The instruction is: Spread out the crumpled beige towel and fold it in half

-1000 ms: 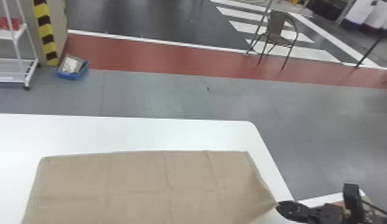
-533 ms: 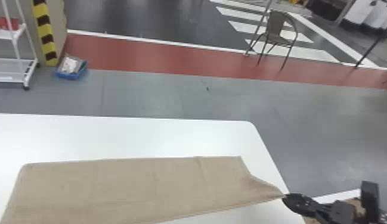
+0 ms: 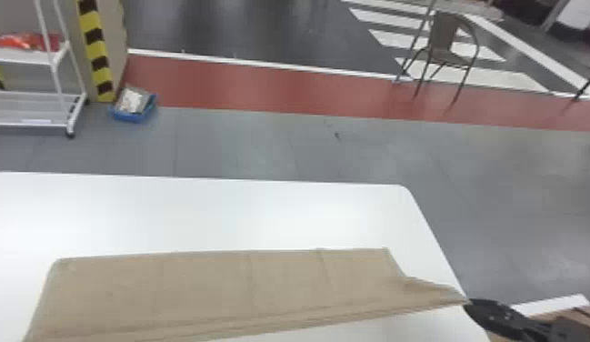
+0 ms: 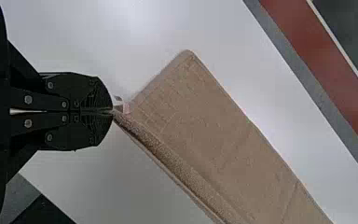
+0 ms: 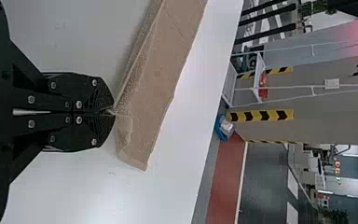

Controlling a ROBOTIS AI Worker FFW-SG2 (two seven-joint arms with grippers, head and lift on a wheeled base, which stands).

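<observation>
The beige towel (image 3: 216,291) lies across the white table (image 3: 193,213) as a long, low strip. Its far side runs roughly along the table's far edge, with bare tabletop between them. On the near side, layered edges of cloth run close together, and a few faint creases cross the top. The towel's right end narrows to a drawn-out point at the table's right edge, toward the near side from the far right corner.

There the right gripper (image 3: 466,302) has its black fingers closed on the cloth, pinching that point. In the left wrist view the left gripper (image 4: 113,112) is also closed, its tips together on the near corner of the towel's left end, above the tabletop.

On the floor beyond the table's far edge, a blue box (image 3: 137,117) sits beside a white rack (image 3: 21,57) on the left, and a brown chair (image 3: 443,34) stands well apart on the right.
</observation>
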